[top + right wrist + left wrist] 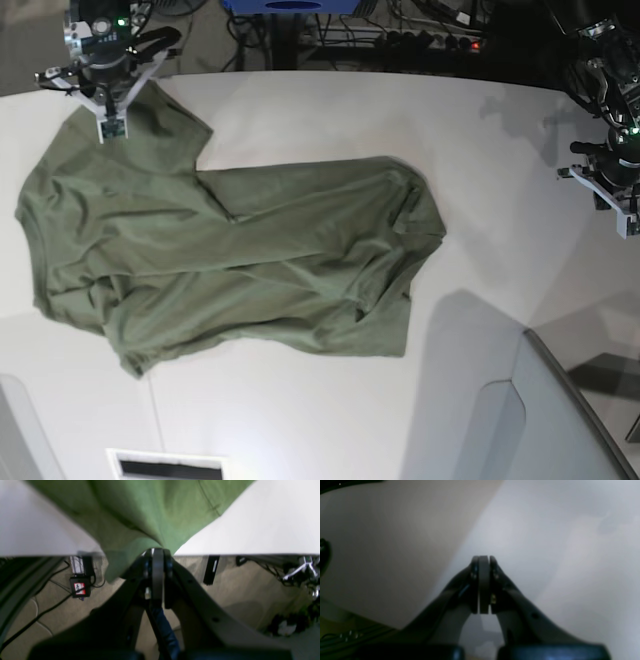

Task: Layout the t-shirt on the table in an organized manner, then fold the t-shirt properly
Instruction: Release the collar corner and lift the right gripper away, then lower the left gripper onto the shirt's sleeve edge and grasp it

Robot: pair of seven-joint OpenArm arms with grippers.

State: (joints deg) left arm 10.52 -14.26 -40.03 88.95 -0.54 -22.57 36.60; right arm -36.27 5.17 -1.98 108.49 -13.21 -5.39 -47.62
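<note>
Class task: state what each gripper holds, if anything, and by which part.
The right gripper pinches the t-shirt at a sleeve edge near the table rim. The left gripper is shut on nothing.

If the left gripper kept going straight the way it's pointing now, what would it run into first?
Most likely the bare white table. The left gripper is shut and empty, and its wrist view shows only blurred tabletop ahead of its tips. The t-shirt lies well away near the other arm. Depth is hard to judge.

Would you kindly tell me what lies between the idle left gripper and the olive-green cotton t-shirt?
Only bare white table: the base view shows nothing between the left gripper and the t-shirt.
</note>
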